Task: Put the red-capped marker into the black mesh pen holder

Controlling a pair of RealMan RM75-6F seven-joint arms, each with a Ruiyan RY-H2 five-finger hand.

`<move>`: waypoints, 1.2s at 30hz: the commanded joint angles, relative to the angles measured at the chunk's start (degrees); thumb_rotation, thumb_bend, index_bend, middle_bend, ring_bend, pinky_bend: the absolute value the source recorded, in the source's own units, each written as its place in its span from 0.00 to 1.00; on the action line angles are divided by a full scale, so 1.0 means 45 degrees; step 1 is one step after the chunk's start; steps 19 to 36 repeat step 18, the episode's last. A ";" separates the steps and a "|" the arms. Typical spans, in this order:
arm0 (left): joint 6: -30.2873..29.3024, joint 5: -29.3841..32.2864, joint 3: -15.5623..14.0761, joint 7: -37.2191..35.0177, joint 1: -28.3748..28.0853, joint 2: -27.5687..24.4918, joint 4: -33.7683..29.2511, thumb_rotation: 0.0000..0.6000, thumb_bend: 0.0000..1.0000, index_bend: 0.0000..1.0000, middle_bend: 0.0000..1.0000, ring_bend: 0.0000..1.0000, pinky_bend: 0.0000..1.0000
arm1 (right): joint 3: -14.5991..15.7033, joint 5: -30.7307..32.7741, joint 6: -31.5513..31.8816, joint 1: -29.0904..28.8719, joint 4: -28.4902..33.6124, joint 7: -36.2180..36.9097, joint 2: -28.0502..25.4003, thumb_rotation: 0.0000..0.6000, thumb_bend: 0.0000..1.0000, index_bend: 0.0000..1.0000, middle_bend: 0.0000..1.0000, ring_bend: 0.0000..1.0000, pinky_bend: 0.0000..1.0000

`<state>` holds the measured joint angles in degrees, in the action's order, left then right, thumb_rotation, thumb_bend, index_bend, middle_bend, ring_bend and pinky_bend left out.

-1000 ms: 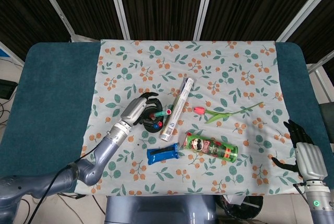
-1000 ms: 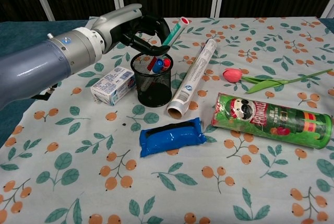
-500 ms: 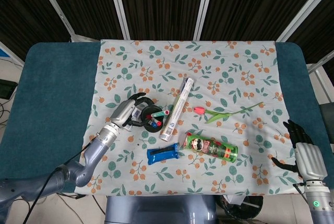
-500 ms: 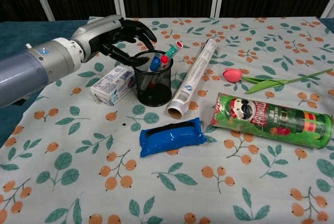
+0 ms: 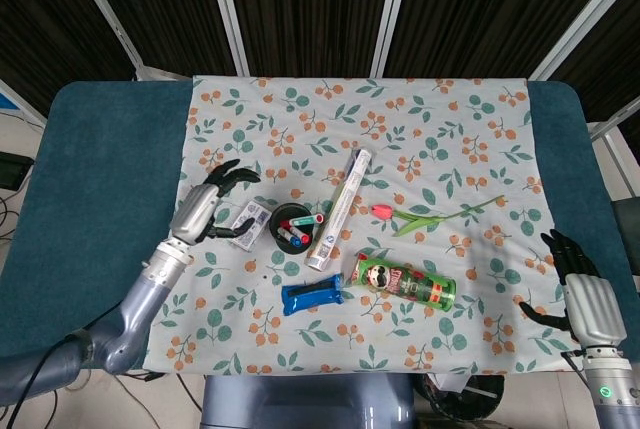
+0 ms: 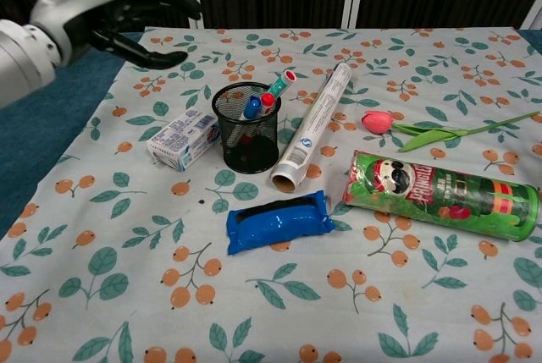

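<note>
The black mesh pen holder (image 6: 248, 129) (image 5: 292, 225) stands upright on the floral cloth. The red-capped marker (image 6: 279, 85) (image 5: 309, 219) leans inside it, its cap poking out over the right rim, beside a blue-capped and another red-capped pen. My left hand (image 6: 110, 16) (image 5: 205, 209) hovers up and to the left of the holder with its fingers spread and nothing in them. My right hand (image 5: 585, 294) hovers above the table's right front edge, fingers apart and empty; the chest view does not show it.
A white box (image 6: 183, 137) lies left of the holder, a white tube (image 6: 313, 126) right of it. A blue packet (image 6: 279, 221), a green Pringles can (image 6: 440, 194) and a pink tulip (image 6: 406, 126) lie in front and to the right.
My left hand has let go of the red-capped marker, which now stays leaning in the holder, and has drawn back up and to the left. The right hand has not moved.
</note>
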<state>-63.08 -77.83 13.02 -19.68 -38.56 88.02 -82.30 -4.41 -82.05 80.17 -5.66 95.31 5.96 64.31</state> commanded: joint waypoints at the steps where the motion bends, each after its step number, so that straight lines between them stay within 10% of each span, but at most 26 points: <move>1: -0.1332 -0.0123 -0.0572 0.1841 0.1207 -0.1482 -0.1320 1.00 0.26 0.16 0.10 0.00 0.00 | 0.0023 -0.0069 0.0051 0.0013 -0.0035 -0.0041 0.0009 1.00 0.23 0.00 0.00 0.00 0.17; 14: -0.4983 -0.0370 -0.2749 0.7131 0.4753 -0.4331 -0.3542 1.00 0.14 0.00 0.00 0.00 0.00 | 0.0006 -0.0184 0.0296 0.0065 -0.0133 -0.0310 0.0095 1.00 0.23 0.00 0.00 0.00 0.17; 36: -0.5051 -0.0240 -0.2941 0.7160 0.5174 -0.4282 -0.3215 1.00 0.13 0.00 0.00 0.00 0.00 | 0.0031 -0.0275 0.0365 0.0084 -0.0132 -0.0346 0.0105 1.00 0.23 0.00 0.00 0.00 0.17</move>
